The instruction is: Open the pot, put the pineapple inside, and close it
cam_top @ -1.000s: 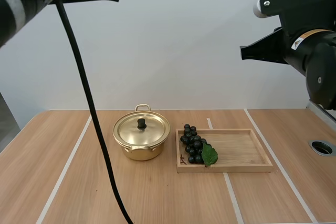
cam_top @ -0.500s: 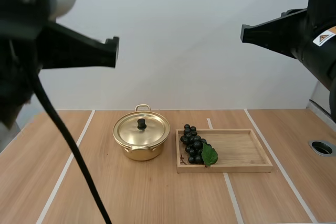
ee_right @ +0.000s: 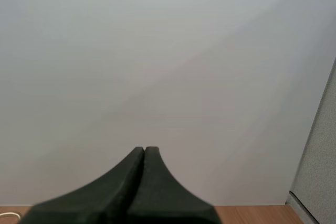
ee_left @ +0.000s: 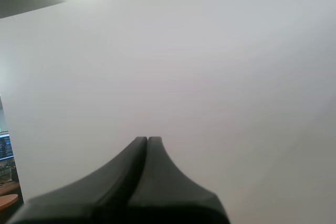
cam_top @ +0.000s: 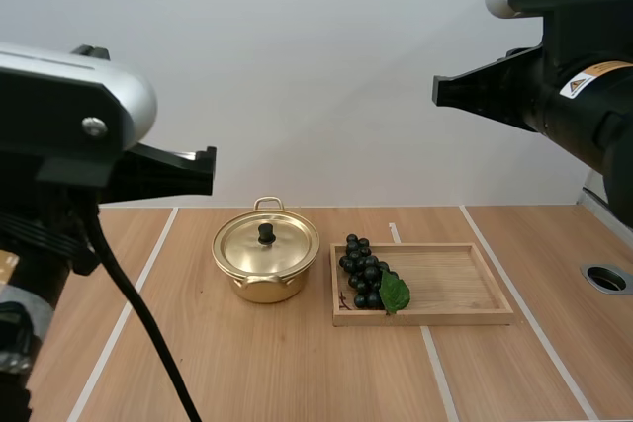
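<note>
A small round golden metal pot stands on the light wooden bench, a little left of the middle. Its golden lid sits flat on the rim, closed, with a black knob upright at its centre. One loop handle shows at the pot's far side and another at its near side.

Just beside the pot, on its right, lies a shallow rectangular wooden tray. There seems to be a narrow gap between the two. A bunch of dark, almost black grapes with a green leaf rests in the tray's left end, against the wall nearest the pot. The leaf points towards the near rim. The rest of the tray floor is bare wood. The grapes are the fruit on the bench.

Pale stripes run across the bench from near to far, and a round metal-ringed hole is set in it by the right edge.

The left arm hangs high over the left side of the bench, well apart from the pot and pointing at the back wall. Its jaws are pressed together into one dark wedge, holding nothing. The right arm is about as high, over the right side and well above the tray. Its jaws are likewise closed on each other, with nothing between them.
</note>
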Available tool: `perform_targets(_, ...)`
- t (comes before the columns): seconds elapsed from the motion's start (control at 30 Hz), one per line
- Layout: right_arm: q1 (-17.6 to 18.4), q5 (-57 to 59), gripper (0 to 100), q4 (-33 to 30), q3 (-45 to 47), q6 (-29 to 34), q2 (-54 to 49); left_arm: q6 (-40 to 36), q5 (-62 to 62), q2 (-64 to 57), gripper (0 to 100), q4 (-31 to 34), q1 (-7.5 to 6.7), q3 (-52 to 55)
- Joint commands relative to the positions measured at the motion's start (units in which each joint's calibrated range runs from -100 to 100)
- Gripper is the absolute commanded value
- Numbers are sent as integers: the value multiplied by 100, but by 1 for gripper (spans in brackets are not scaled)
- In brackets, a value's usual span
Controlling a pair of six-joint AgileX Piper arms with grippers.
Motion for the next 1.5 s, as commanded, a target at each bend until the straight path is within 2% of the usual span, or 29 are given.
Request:
perform_targets(0.0, -54, -110, 0, 50, -15, -313, 7, -24, -150, -18, 0, 480, -99, 324)
perform_targets(0.07, -137, -110, 0, 168, -15, -748, 7, -175, -60, -18, 0, 971, -139, 474)
perform_targets(0.17, -328, -10, 0, 517, -15, -1225, 27, -656, -76, -18, 0, 1075, -196, 666)
perform_targets(0.27, -534, 424, 0, 1405, -15, -1695, 144, -1071, -507, -18, 0, 1075, -306, 971)
perform_targets(0.33, -656, 896, 0, 2201, -15, -1909, 195, -1022, -683, -18, 0, 1075, -360, 1273)
perform_targets(0.4, -713, 1257, 0, 2680, -15, -2173, 195, -763, -643, -18, 0, 1196, -386, 1587)
perform_targets(0.47, -711, 1451, 0, 2884, -15, -2467, 195, -587, -600, -18, 0, 1332, -392, 1878)
perform_targets(0.57, -664, 1532, 0, 2762, -15, -2581, 195, -600, -578, -18, 0, 1350, -308, 2216)
perform_targets(0.7, -352, 1532, 0, 2247, -15, -2581, 131, -600, -304, -18, 0, 1350, -140, 2376)
perform_targets(0.8, -157, 1532, 0, 1989, -15, -2558, -30, -600, 60, -18, 0, 1350, -78, 2376)
perform_targets(0.97, -100, 1505, 0, 1491, 277, -1714, -438, -804, 1034, -18, 0, 1350, -42, 2376)
perform_targets(1.07, -100, 982, 0, 1319, 918, -1658, -813, -966, 1832, -18, 0, 1350, -42, 2376)
perform_targets(1.2, -100, -354, 0, 892, 2060, -1658, -1214, -966, 1788, -18, 0, 1350, -42, 2388)
perform_targets(1.33, -100, -1856, 0, 719, 2913, -1658, -1304, -966, 1788, -18, 0, 1350, -42, 2388)
perform_targets(1.47, -100, -1931, 0, 705, 3292, -1658, -1304, -966, 1788, -18, 0, 1350, -42, 2388)
